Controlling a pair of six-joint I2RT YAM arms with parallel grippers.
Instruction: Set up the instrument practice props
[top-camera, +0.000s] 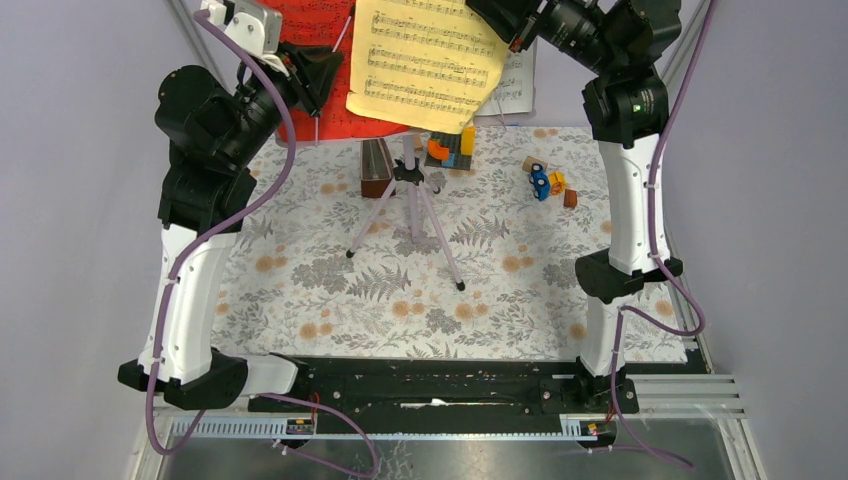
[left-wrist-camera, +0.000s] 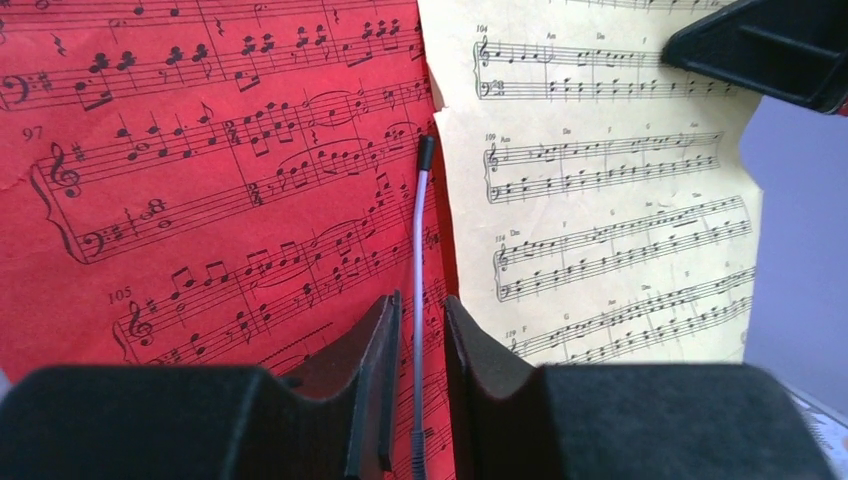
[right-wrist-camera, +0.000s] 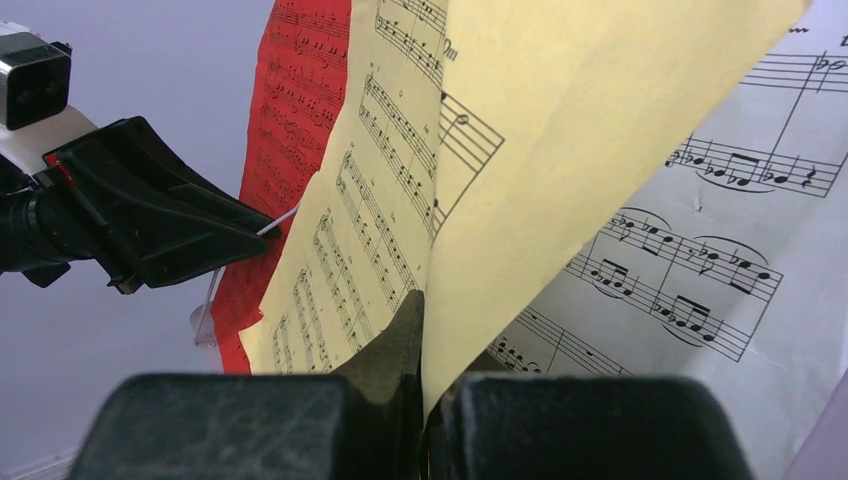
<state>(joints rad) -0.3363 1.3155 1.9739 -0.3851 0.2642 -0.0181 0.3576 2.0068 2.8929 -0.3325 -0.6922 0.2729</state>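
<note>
The lilac tripod (top-camera: 410, 205) stands upright at the middle back of the table. Sheet music covers the pink panel, so it is hidden. My right gripper (right-wrist-camera: 425, 300) is shut on the right edge of the yellow page (right-wrist-camera: 350, 230) and holds it up in front of the white page (right-wrist-camera: 700, 230); in the top view the yellow page (top-camera: 425, 60) hangs over the tripod head. My left gripper (left-wrist-camera: 422, 300) faces the red page (left-wrist-camera: 200, 170). Its jaws stand a narrow gap apart around a thin lilac page-holder wire (left-wrist-camera: 420, 230), with red paper showing on both sides of it.
Orange-yellow toy blocks on a dark base (top-camera: 452, 148) sit just behind the tripod. A brown box (top-camera: 375, 168) stands to its left. Small toys, one a blue car (top-camera: 541, 182), lie at the back right. A floral cloth (top-camera: 400, 290) covers the table.
</note>
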